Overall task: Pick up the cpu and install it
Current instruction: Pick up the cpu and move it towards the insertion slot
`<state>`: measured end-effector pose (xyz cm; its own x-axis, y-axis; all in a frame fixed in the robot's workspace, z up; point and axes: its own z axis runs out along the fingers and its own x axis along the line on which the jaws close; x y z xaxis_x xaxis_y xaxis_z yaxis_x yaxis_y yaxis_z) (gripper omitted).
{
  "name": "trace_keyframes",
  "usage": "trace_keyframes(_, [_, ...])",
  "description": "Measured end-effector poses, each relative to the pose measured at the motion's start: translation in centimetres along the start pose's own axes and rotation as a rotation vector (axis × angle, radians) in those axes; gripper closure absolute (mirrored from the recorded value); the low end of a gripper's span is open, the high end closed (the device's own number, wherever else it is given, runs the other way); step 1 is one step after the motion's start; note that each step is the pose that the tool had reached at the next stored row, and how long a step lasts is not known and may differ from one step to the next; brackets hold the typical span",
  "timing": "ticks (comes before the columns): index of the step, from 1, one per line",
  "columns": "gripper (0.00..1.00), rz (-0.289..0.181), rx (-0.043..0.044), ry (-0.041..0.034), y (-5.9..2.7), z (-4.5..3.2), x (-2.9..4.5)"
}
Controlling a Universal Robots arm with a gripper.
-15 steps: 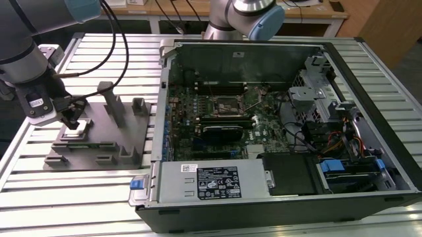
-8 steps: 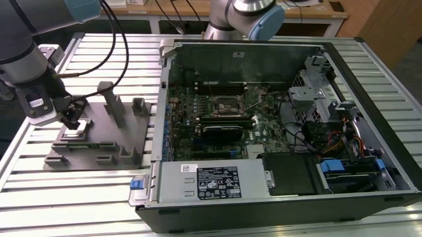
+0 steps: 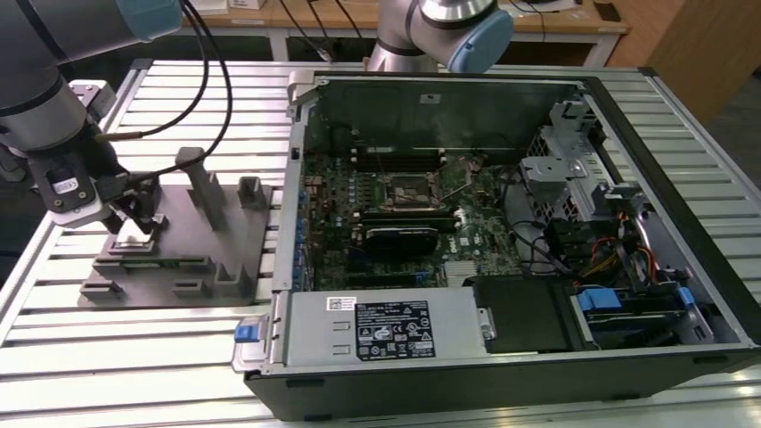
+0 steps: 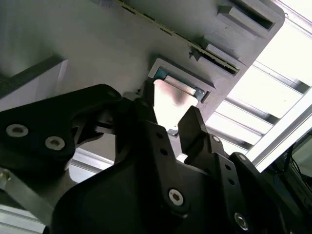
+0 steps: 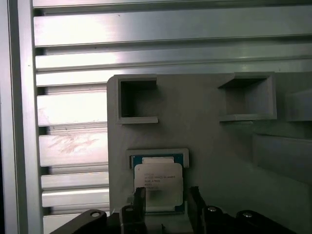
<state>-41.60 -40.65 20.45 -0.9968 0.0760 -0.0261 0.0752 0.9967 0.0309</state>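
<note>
The cpu (image 5: 158, 178) is a small flat square with a silver-grey top and a thin blue-green edge. It lies flat in a raised pocket of the grey fixture plate (image 3: 191, 223) at the exterior view's left. My gripper (image 3: 135, 223) hangs right over it. In both wrist views the two black fingers stand open, one on each side of the chip (image 4: 173, 97), with a small gap showing at one finger (image 5: 195, 197). The black motherboard socket (image 3: 413, 189) sits inside the open computer case at mid-frame.
Grey upright blocks (image 3: 200, 183) and square pockets (image 5: 138, 100) stand on the fixture plate around the gripper. The open computer case (image 3: 500, 223) fills the exterior view's right, with its power supply (image 3: 380, 325) in front. A second arm (image 3: 446, 27) stands behind the case. The table top is ribbed aluminium (image 5: 73, 102).
</note>
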Motion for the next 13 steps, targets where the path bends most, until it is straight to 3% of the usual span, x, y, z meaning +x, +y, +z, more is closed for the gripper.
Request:
trace_keyframes(2, [0.47, 0.0, 0.0001, -0.0001, 0.0, 0.0, 0.0])
trace_keyframes(3, [0.47, 0.0, 0.0001, 0.0, 0.0, 0.0, 0.0])
trace_keyframes(5, [0.36, 0.0, 0.0002, -0.0001, 0.0, 0.0, 0.0])
trace_keyframes(8, [0.3, 0.0, 0.0004, -0.0001, 0.0, 0.0, 0.0])
trace_keyframes(9, [0.24, 0.0, 0.0004, 0.0, 0.0, 0.0, 0.0])
trace_keyframes(13, [0.24, 0.0, 0.0006, -0.0001, 0.0, 0.0, 0.0])
